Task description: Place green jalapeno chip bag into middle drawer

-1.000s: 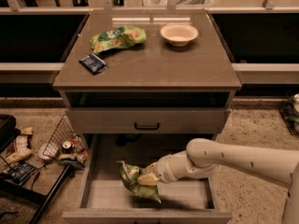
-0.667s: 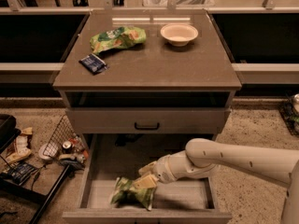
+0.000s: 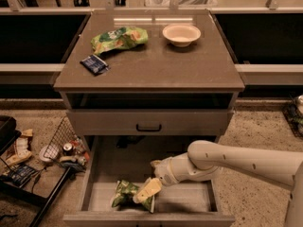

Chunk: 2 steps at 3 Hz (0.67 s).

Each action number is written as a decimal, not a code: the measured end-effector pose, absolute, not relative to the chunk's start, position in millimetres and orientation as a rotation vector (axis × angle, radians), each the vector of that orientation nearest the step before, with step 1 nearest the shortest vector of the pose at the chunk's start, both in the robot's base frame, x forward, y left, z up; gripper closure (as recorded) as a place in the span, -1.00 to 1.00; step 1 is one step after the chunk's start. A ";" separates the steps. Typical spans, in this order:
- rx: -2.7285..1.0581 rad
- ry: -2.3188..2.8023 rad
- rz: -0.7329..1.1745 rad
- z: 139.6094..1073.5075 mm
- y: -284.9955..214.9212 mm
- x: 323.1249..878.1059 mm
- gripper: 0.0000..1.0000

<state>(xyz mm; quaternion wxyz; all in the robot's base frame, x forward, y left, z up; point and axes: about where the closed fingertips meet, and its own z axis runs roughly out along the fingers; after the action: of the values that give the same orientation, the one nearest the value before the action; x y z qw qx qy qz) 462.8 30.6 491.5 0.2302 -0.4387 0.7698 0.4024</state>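
Observation:
The green jalapeno chip bag lies on the pale floor of the pulled-out middle drawer, left of centre and near the front wall. My gripper is inside the drawer just right of the bag, at the end of the white arm coming in from the right. Its jaws are spread open. The lower pale finger rests over the bag's right end, and the other finger is well apart from the bag.
On the cabinet top are a green bag with orange-yellow patches, a small dark blue packet and a white bowl. A closed grey drawer front with a black handle is above the open drawer. A wire basket with clutter stands on the floor at left.
The bag has gone from the gripper's hold down to the drawer floor and shifted left. The gripper's fingers have spread apart and let go of it.

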 end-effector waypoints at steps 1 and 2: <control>-1.255 2.133 1.039 517.4 27.1 466.2 -1.00; -1.391 2.254 0.941 558.8 5.8 452.3 -1.00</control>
<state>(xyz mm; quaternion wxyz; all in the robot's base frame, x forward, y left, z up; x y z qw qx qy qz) 452.3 5.8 558.8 0.1645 -0.4882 0.7909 0.3303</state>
